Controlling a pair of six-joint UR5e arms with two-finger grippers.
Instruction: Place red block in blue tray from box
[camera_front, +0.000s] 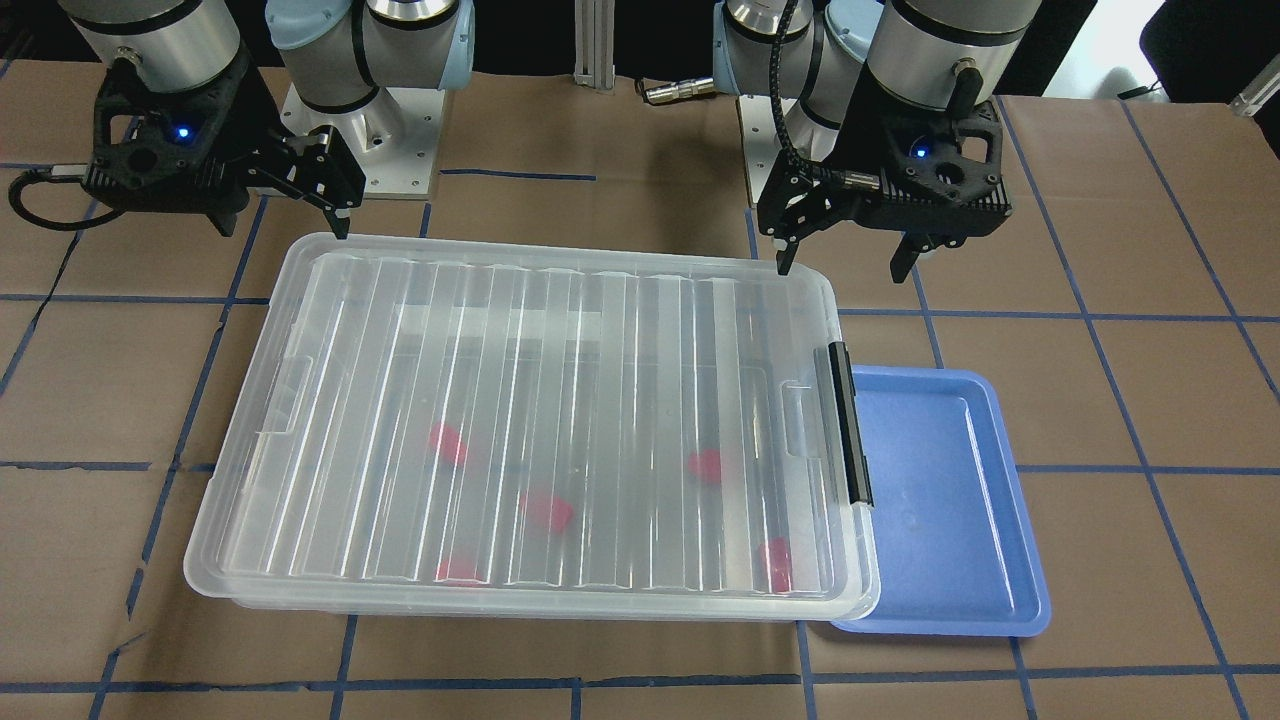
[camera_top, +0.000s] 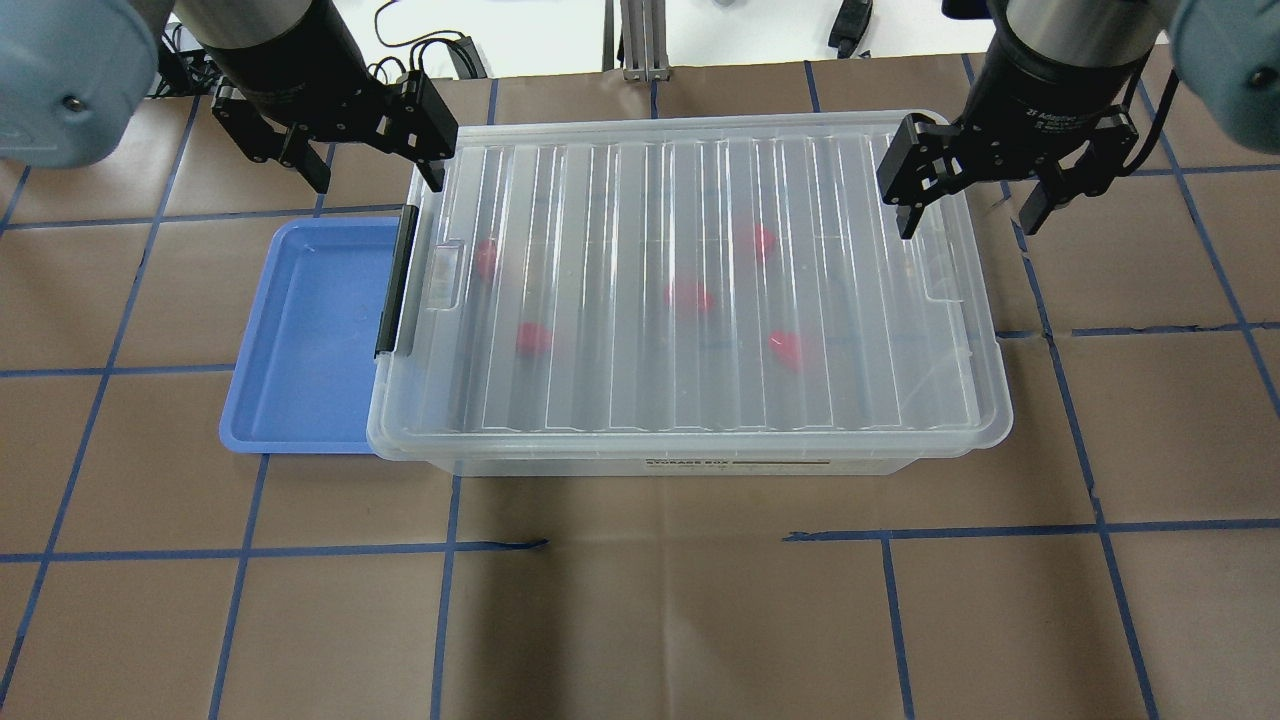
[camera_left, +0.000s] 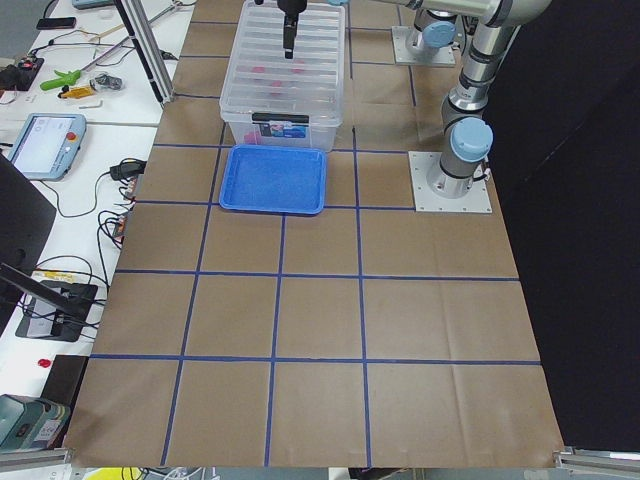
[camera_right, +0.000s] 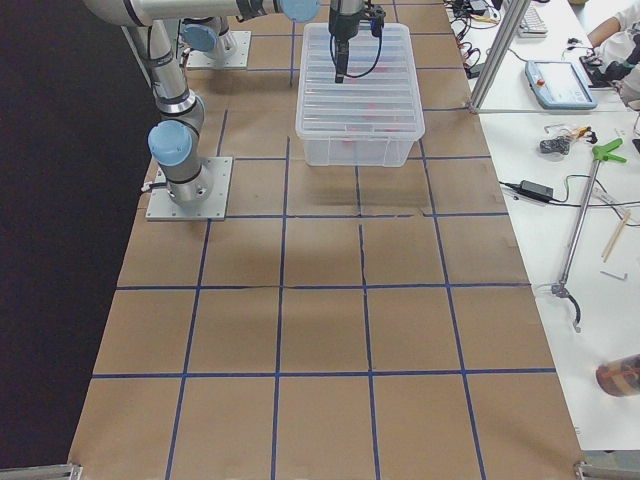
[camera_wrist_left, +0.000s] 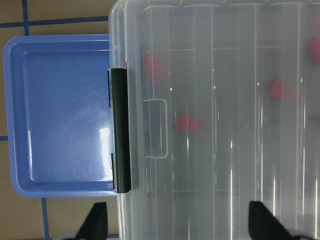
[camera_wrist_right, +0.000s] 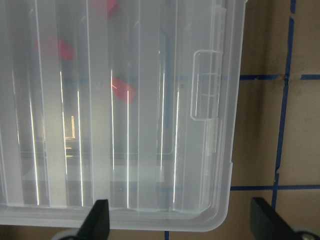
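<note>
The box (camera_top: 640, 400) stands mid-table with its ribbed clear lid (camera_front: 560, 330) shut and its black latch (camera_top: 397, 280) facing the blue tray (camera_top: 300, 330). Several red blocks lie inside, seen through the lid, one near the middle (camera_top: 690, 297) and one near the latch (camera_wrist_left: 189, 123). The blue tray is bare and touches the box's latch end. My left gripper (camera_top: 378, 180) is open and empty, above the box's latch-side far corner. My right gripper (camera_top: 968, 222) is open and empty, above the box's opposite far corner.
Brown paper with blue tape lines covers the table (camera_top: 640, 600). The arm bases (camera_front: 360, 150) stand just behind the box. Benches with tools and a tablet (camera_left: 40, 140) flank the table's long side.
</note>
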